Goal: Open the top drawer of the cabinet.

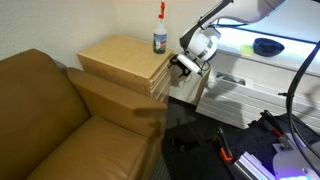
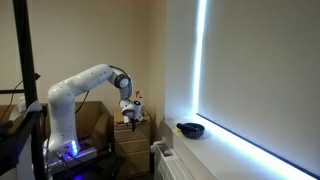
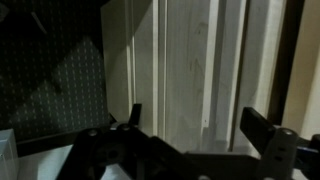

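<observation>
The light tan wood cabinet (image 1: 122,57) stands beside the sofa arm, with its stacked drawer fronts facing right. The top drawer (image 1: 162,70) is just under the flat top and is slightly open. My gripper (image 1: 183,66) is open and empty, right in front of the upper drawer fronts. In an exterior view the gripper (image 2: 131,115) hangs beside the cabinet (image 2: 132,138), below its top. In the wrist view the two fingers of the gripper (image 3: 200,125) straddle pale wood drawer fronts (image 3: 185,70), which appear as upright strips. I cannot tell which strip is the top drawer.
A spray bottle (image 1: 160,34) stands on the cabinet top near the gripper. A brown sofa (image 1: 50,110) is on the cabinet's left. A white low unit (image 1: 235,85) with a dark bowl (image 1: 267,46) is to the right. Cables and tools (image 1: 235,150) lie on and around my black stand.
</observation>
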{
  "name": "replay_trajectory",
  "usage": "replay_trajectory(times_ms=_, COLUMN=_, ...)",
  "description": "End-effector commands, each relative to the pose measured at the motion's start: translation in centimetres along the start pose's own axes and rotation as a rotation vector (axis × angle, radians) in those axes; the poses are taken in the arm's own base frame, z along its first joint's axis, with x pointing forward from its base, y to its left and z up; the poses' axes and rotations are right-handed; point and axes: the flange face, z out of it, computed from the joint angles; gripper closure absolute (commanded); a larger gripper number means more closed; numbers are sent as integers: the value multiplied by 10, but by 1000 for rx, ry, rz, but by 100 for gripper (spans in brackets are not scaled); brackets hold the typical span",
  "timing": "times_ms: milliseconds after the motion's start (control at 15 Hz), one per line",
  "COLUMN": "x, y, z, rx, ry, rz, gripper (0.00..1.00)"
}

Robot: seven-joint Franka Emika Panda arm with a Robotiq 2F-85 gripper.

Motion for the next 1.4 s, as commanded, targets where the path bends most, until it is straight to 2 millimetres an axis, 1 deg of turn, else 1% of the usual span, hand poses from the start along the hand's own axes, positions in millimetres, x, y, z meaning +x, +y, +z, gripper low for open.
replay_trajectory(times_ms=0, x=-3, y=-2, z=3, rx=-8, ry=-10, rz=-4, gripper=0)
replay_trajectory(times_ms=67, x=-2, y=-6, z=2, rx=-7, ry=-10, rz=-13, gripper=0)
replay_trajectory(times_ms=200, x=-5, y=-28, z=9, rx=36, ry=-33, rz=-31, gripper=0)
replay_trajectory(times_ms=333, x=-14, y=-43, z=18, rx=61, ry=-38, rz=-56, gripper=0)
replay_trajectory(times_ms=467, x=-23, y=-49, z=33, rx=30, ry=-51, rz=-70, gripper=0)
replay_trajectory(times_ms=533, x=-17, y=-42, z=15, rx=33, ry=-25, rz=-56, gripper=0)
replay_trajectory(times_ms=800, x=-19, y=-40, z=22, rx=17, ry=-27, rz=-68, gripper=0)
replay_trajectory(times_ms=933, x=-19, y=-35, z=34, rx=21, ry=-37, rz=-64, gripper=0)
replay_trajectory(times_ms=1133, x=-30, y=-26, z=56, rx=14, ry=-57, rz=-55, gripper=0)
replay_trajectory(times_ms=1333, x=-29, y=-28, z=59, rx=10, ry=-50, rz=-60, gripper=0)
